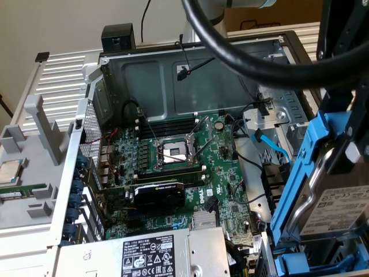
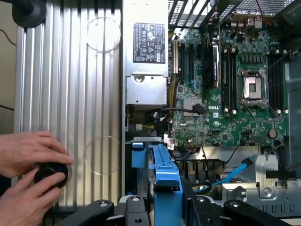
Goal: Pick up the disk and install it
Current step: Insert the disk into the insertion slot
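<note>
Well, the fingers (image 2: 203, 209) are closed on the disk (image 1: 341, 209), one on each side of its blue frame (image 2: 165, 176). The disk is on the exterior view's right. It is tipped up on its edge, and its white label faces out. It hangs over the side of the open computer case (image 1: 173, 75), near a thin blue cable (image 1: 271, 145). I cannot tell if it touches the case. A green board (image 1: 222, 173) lies flat inside the case, and a big grey box (image 1: 161, 254) with a label sits next to the board. Beside the case, one hand (image 2: 28, 150) and another hand (image 2: 21, 202) rest on the ribbed metal worktop (image 2: 75, 94), around a round black knob (image 2: 51, 175).
</note>
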